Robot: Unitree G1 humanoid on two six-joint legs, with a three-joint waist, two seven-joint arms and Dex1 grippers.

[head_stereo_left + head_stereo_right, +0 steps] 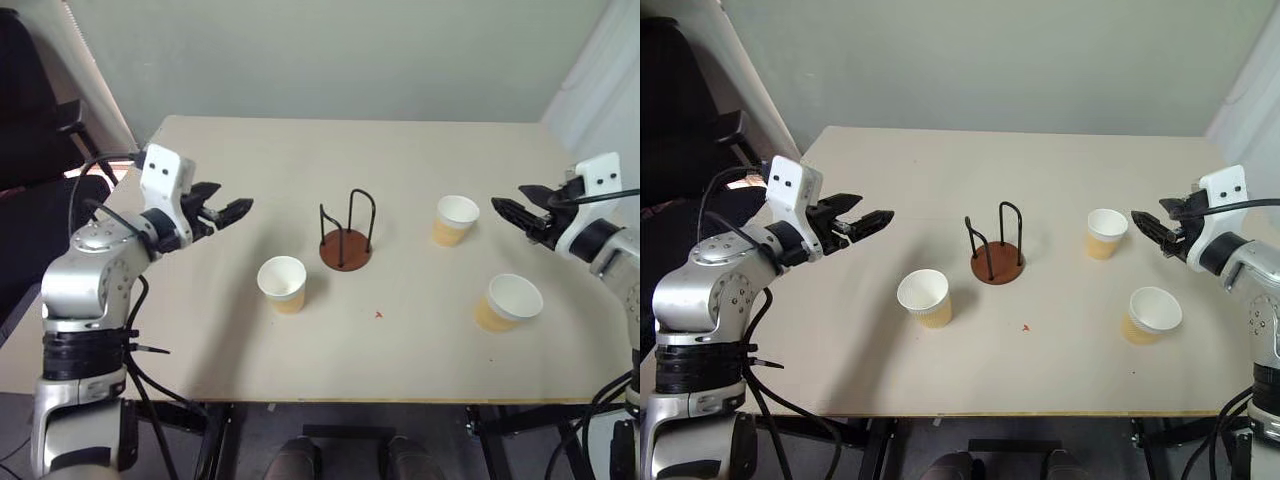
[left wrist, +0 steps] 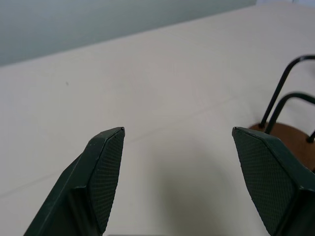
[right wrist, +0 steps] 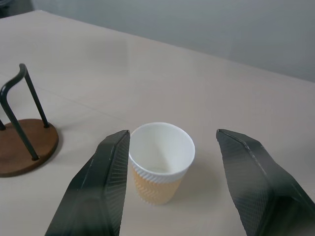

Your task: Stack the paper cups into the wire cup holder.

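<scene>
A paper cup (image 1: pixel 282 283) is standing upright on the desk (image 1: pixel 300 160), just to the front-left of the wire cup holder (image 1: pixel 346 240). The holder is sitting near the middle of the desk with its 2 black loops standing upright and nothing inside it. A second cup (image 1: pixel 455 220) is standing to the right of the holder, and a third cup (image 1: pixel 508 302) is sitting to the holder's front-right. The left hand (image 1: pixel 232 212) is hovering above the desk to the left of the holder, its fingers standing wide apart and gripping nothing. The right hand (image 1: pixel 508 212) is hovering to the right of the second cup, on the far side from the holder, its fingers parting and gripping nothing.
</scene>
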